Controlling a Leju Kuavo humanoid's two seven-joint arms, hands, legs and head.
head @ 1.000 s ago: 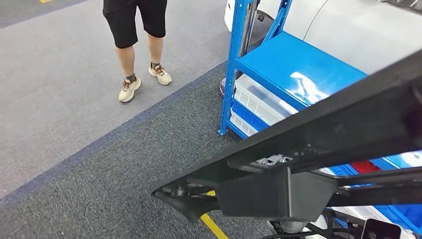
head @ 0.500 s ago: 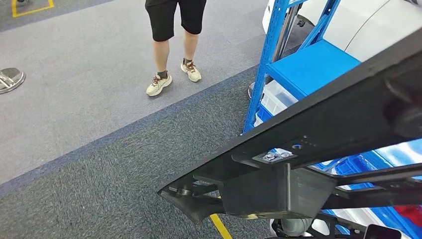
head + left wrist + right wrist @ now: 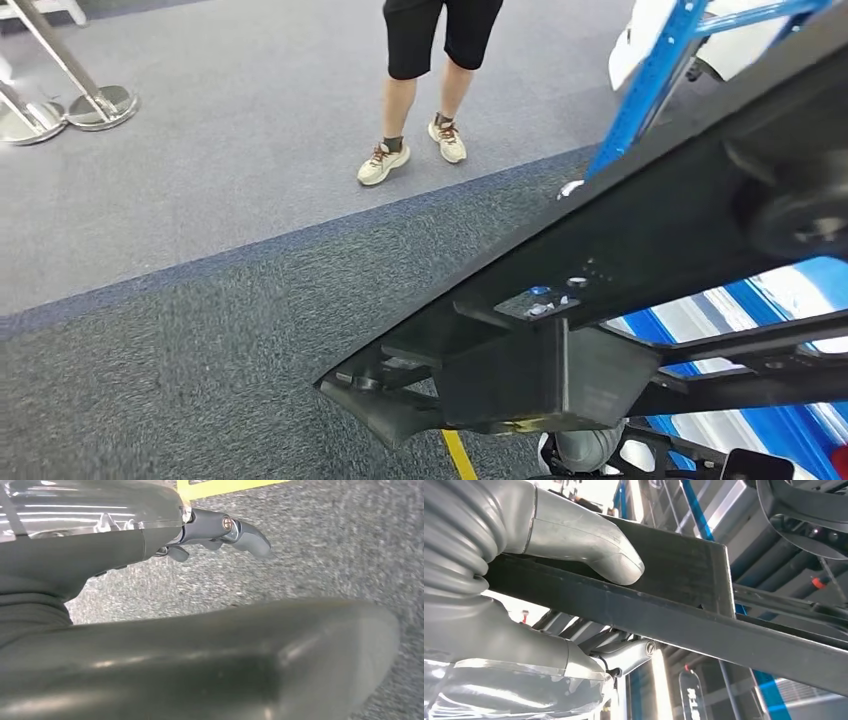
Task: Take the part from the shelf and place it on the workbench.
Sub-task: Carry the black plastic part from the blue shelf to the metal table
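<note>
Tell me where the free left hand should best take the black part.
Probably the bare flat bar at the black part's low end. Come from beneath, fingers wrapping its straight edge, mirroring the right hand, thumb flat on the beam. The left hand hangs over carpet.

Left hand point(image 3: 220, 532): a smooth dark grey cover is seen, with a glossy silver housing reflecting light. Slim grey-blue fingers point(image 3: 250, 535) are joined by a small brass-coloured screw head and end in rounded tips.

Right hand point(image 3: 549, 595): a grey ribbed cover is shown in thick rounded folds. A thick, matte grey thumb point(image 3: 589, 545) with a blunt tip is noted. A silver polished housing is wrapped in clear film, and a screw is set into a finger link.
</note>
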